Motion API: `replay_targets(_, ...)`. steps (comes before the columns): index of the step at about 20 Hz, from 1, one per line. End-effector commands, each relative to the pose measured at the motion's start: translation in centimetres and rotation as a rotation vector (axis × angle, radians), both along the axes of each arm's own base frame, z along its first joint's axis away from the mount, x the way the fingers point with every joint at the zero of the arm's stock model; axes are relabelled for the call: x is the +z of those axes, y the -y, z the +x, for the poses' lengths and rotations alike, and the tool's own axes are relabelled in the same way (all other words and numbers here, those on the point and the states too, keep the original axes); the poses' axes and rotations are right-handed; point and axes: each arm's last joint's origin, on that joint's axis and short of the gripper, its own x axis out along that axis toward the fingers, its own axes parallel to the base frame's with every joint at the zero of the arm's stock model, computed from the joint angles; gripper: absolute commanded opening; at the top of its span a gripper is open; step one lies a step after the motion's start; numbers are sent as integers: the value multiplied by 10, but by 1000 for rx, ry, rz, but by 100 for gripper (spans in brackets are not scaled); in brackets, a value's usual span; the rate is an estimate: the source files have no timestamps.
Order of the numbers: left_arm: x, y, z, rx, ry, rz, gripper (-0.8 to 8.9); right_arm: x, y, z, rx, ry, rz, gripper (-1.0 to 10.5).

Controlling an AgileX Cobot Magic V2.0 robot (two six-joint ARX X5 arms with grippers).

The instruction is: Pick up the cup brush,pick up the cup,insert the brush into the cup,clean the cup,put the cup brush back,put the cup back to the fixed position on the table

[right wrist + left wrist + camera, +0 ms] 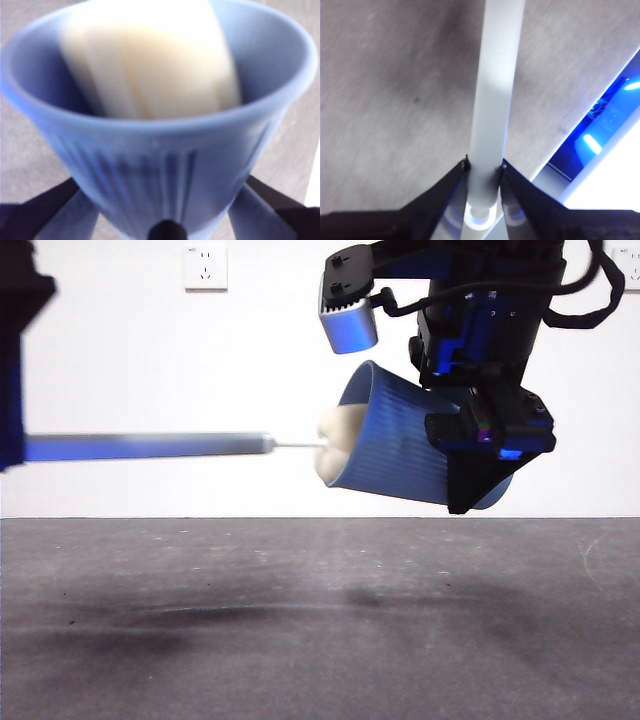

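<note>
front view first: cup [395, 445] hangs in the air well above the desk [320, 620], tipped on its side so that its open mouth faces to the left of the picture. the right pincer [480, 455] comes down from the top edge and is clenched on the base end of the cup. the cup brush [200, 446] lies level in the air; its grey handle runs in from the left edge, and its cream sponge head sits in the mouth of the cup, partly inside and partly showing at the rim. a white wall socket [205, 266] is on the wall behind.

left wrist view: the left pincer [485, 172] grasps the handle of the cup brush [495, 95] between its two black jaws, which press on both sides of it. the handle goes away from the pincer over the grey desk [390, 100]. the white loop end shows just behind the jaws.

right wrist view: the blue ribbed cup [165, 165] fills the picture, held between the two jaws of the right pincer [165, 220] near its narrow base. the mouth points away from the pincer, and the cream sponge head of the cup brush [150, 65] is inside it, touching the inner wall.
</note>
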Motion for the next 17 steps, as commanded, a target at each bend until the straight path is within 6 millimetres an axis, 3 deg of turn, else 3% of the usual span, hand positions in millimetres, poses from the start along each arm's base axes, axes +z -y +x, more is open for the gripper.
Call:
replay_targets(1, 7, -11, -5, 86, 25, -15, -9, -2, -1, 0, -90, -7, 72, -12)
replay_targets(6, 20, -35, -22, 172, 65, 2, -9, 0, 0, 0, -212, -5, 182, -13)
replay_targets(10, 30, -45, -31, 270, 111, -100, -9, 6, 2, -2, -412, -4, 385, -12)
replay_targets(14, 34, -38, -24, 398, 178, -250, -9, 26, 8, -11, -582, -78, 685, -12)
replay_targets(17, 30, -24, -9, 483, 242, -359, -9, 54, 17, -22, -591, -123, 923, -13)
